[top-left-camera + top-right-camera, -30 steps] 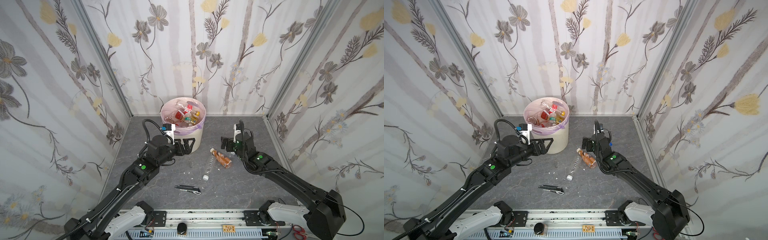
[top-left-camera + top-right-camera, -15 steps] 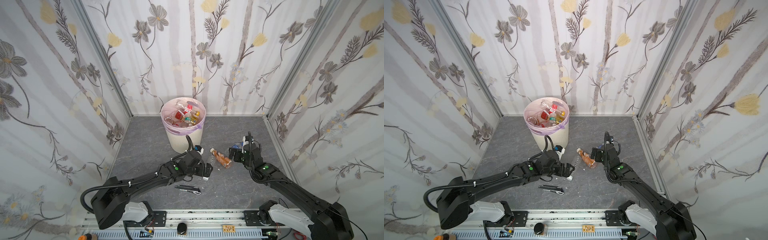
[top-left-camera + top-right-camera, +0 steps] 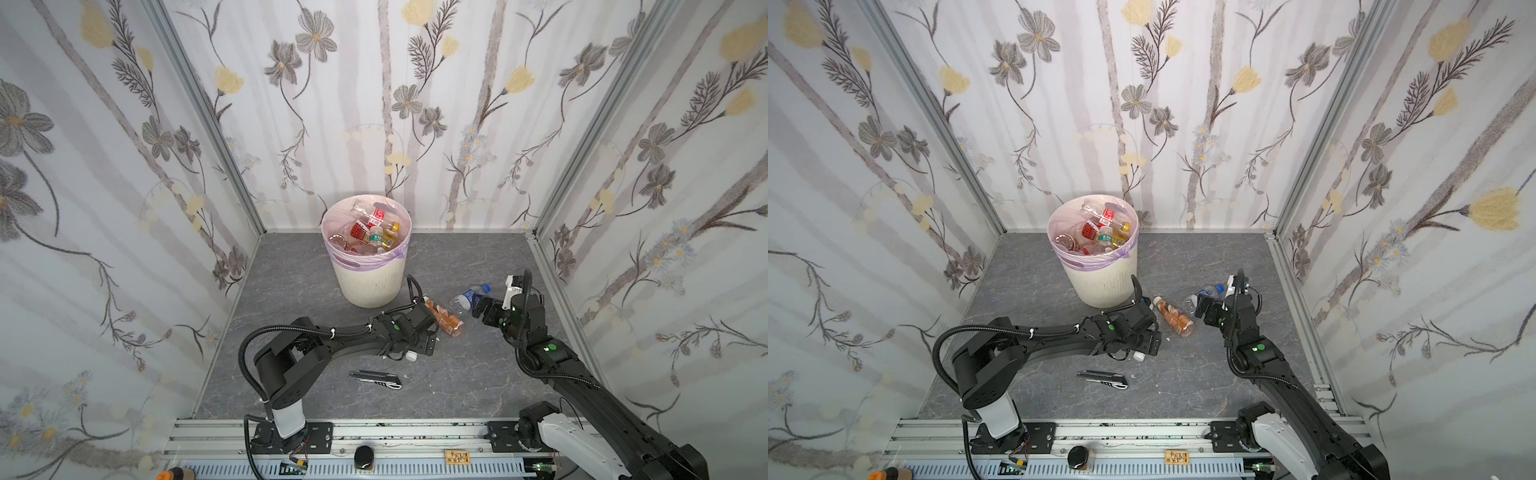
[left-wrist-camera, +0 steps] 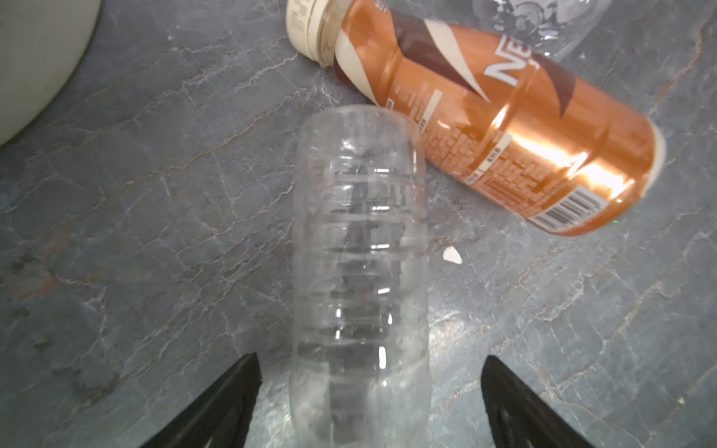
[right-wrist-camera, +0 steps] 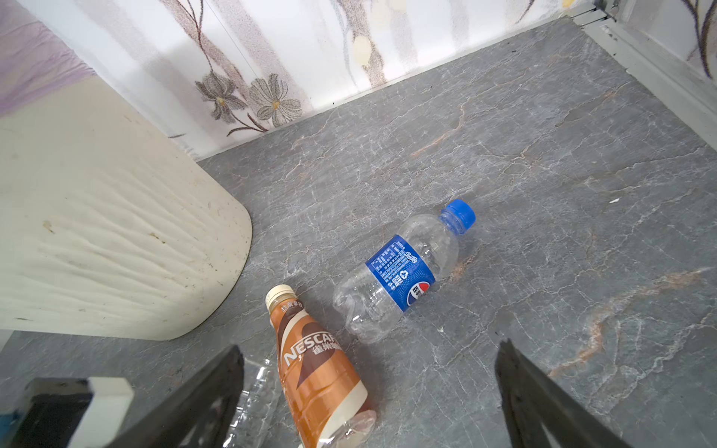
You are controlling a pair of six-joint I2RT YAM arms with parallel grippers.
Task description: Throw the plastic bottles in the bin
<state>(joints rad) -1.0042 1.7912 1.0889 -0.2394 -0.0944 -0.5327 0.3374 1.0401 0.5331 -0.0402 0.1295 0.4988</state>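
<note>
While it lies outstretched low, left gripper (image 4: 368,357) straddles clear bottle (image 4: 361,232).

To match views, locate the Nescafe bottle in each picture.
In a top view: Nescafe bottle below-right of the bin.
In a top view: Nescafe bottle below-right of the bin.
Left wrist: Nescafe bottle beyond the clear bottle.
Right wrist: Nescafe bottle beside the Pepsi bottle.
Shared landmark: bin.

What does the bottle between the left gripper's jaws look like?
Start at the cream bin near the back wall; three bottles lie on the grey floor before it. Nearest the knife, under the left gripper, is the clear bottle. Unlike the orange-brown bottle and the blue-labelled bottle, it is ribbed, see-through and label-free.
</note>
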